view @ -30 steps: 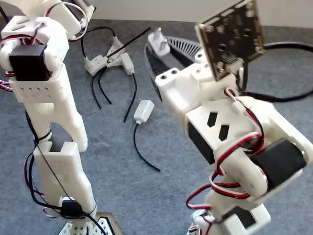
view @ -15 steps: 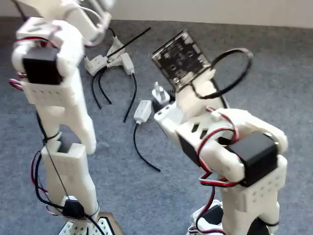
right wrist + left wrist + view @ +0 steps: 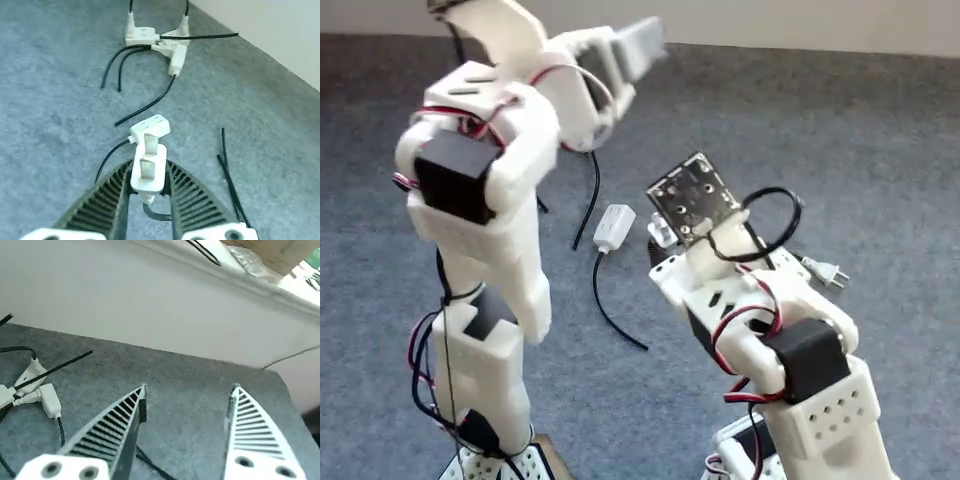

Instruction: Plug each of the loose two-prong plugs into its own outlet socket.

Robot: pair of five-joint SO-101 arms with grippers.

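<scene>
So the right gripper is clamped on a white two-prong plug, flat prongs facing the white socket; left gripper gapes wide.

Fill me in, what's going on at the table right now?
The right tool is shut on a white two-prong plug. The prongs point at the lone white socket lying on the grey table, close to it but not inserted. The left tool hangs open in the air, holding nothing. A bunch of other white connectors lies farther back.
</scene>
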